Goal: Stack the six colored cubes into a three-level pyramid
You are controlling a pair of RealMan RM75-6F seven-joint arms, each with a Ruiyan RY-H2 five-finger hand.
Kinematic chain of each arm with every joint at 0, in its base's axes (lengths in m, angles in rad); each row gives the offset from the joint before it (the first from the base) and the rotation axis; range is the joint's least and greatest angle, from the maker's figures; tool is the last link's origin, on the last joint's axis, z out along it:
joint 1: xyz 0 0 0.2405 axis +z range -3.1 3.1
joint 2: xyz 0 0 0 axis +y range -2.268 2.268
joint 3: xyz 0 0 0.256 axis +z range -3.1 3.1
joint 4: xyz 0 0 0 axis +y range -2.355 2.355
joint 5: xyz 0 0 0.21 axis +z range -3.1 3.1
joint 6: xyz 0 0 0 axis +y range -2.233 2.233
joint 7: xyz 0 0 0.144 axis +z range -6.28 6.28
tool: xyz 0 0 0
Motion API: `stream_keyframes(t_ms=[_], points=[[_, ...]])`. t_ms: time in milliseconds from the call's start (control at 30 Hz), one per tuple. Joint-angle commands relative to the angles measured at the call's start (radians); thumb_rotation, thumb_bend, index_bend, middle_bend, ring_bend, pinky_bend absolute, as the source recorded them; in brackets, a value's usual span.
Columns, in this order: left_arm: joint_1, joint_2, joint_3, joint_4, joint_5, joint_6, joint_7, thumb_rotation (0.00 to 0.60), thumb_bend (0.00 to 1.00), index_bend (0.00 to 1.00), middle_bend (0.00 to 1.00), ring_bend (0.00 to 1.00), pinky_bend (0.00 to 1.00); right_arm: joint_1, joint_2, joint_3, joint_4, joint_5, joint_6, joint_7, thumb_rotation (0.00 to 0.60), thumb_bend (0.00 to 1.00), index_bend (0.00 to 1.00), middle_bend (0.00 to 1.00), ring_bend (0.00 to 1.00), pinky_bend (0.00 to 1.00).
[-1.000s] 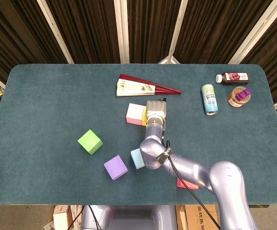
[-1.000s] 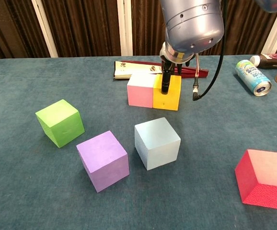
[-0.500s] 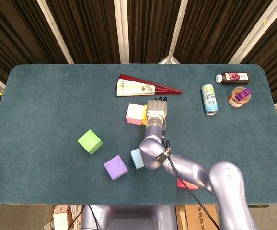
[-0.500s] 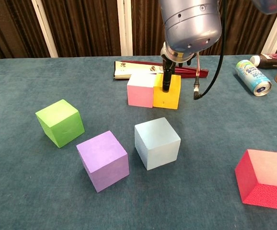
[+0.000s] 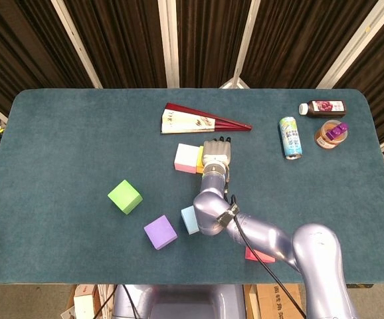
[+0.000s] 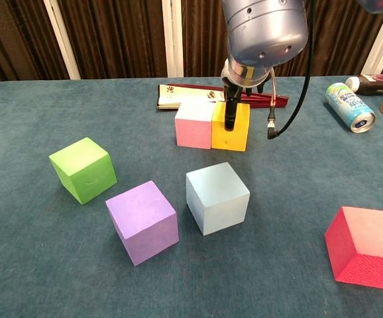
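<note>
Near the fan (image 5: pixel 198 121), only the pink cube (image 6: pixel 193 124) and yellow cube (image 6: pixel 232 127) sit side by side, right hand (image 5: pixel 217 152) on the yellow one (grip unclear), while green (image 6: pixel 83 169), purple (image 6: pixel 142 222), blue (image 6: pixel 217 197) and red (image 6: pixel 366 246) lie loose.

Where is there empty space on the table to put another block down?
The widest bare cloth is the far left of the table, beyond the green cube. There is also room between the folded fan and the can. It is crowded in the middle, around the pink cube, yellow cube and right hand.
</note>
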Motion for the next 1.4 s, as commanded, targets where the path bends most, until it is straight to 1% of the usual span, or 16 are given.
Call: stream_keyframes(t_ms=[33,67,100,200,433,533,667,767,900,1033,1133,1333,1400], points=[[0.000,0.000,0.000,0.000,0.000,0.000,0.000,0.600,0.29,0.09,0.00,0.00,0.00,-0.002,0.003,0.004,-0.005,-0.001,0.000,0.000,0.600,0.31,0.22,0.14,0.03,0.00],[0.000,0.000,0.000,0.000,0.000,0.000,0.000,0.600,0.29,0.09,0.00,0.00,0.00,-0.001,0.003,0.005,0.004,-0.010,-0.006,0.004,0.600,0.31,0.21,0.14,0.03,0.00],[-0.013,-0.021,0.007,-0.009,0.003,-0.020,0.008,0.600,0.29,0.09,0.00,0.00,0.00,-0.001,0.002,0.006,0.010,-0.016,-0.012,0.008,0.600,0.31,0.21,0.13,0.03,0.00],[-0.019,-0.048,-0.001,-0.011,-0.013,-0.012,0.037,0.600,0.29,0.09,0.00,0.00,0.00,0.000,-0.001,0.008,0.018,-0.028,-0.015,0.020,0.600,0.31,0.21,0.13,0.03,0.00],[-0.018,-0.045,-0.002,-0.005,-0.016,-0.012,0.033,0.600,0.29,0.09,0.00,0.00,0.00,-0.001,-0.005,0.013,0.033,-0.044,-0.010,0.037,0.600,0.31,0.19,0.10,0.01,0.00],[-0.018,-0.043,-0.003,-0.004,-0.018,-0.012,0.030,0.600,0.29,0.09,0.00,0.00,0.00,-0.004,0.003,0.015,0.022,-0.028,-0.002,0.016,0.600,0.31,0.18,0.10,0.00,0.00],[-0.017,-0.042,-0.004,-0.004,-0.018,-0.011,0.026,0.600,0.29,0.09,0.00,0.00,0.00,-0.007,0.028,0.026,-0.026,0.007,0.014,-0.024,0.600,0.31,0.17,0.10,0.00,0.00],[-0.017,-0.040,-0.004,-0.005,-0.011,-0.007,0.017,0.600,0.29,0.09,0.00,0.00,0.00,-0.012,0.055,0.039,-0.083,0.037,0.034,-0.051,0.600,0.31,0.16,0.10,0.00,0.00],[-0.009,-0.036,-0.012,0.009,0.006,0.017,-0.019,0.600,0.29,0.09,0.00,0.00,0.00,-0.022,0.092,0.053,-0.164,0.052,0.063,-0.055,0.600,0.31,0.16,0.10,0.00,0.00],[0.000,-0.025,-0.017,0.010,0.018,0.030,-0.054,0.600,0.29,0.09,0.00,0.00,0.00,-0.037,0.126,0.063,-0.236,0.049,0.084,-0.034,0.600,0.31,0.16,0.10,0.00,0.00],[0.005,-0.018,-0.019,0.014,0.024,0.034,-0.074,0.600,0.29,0.09,0.00,0.00,0.00,-0.055,0.162,0.064,-0.311,0.030,0.106,-0.010,0.600,0.31,0.16,0.10,0.00,0.00],[0.003,-0.013,-0.015,0.017,0.034,0.024,-0.086,0.600,0.29,0.09,0.00,0.00,0.00,-0.130,0.272,0.068,-0.519,-0.004,0.150,0.059,0.600,0.31,0.16,0.10,0.00,0.00],[0.000,-0.011,-0.010,0.022,0.052,0.021,-0.100,0.600,0.29,0.09,0.00,0.00,0.00,-0.182,0.334,0.068,-0.625,-0.028,0.162,0.098,0.600,0.31,0.15,0.10,0.00,0.00]])
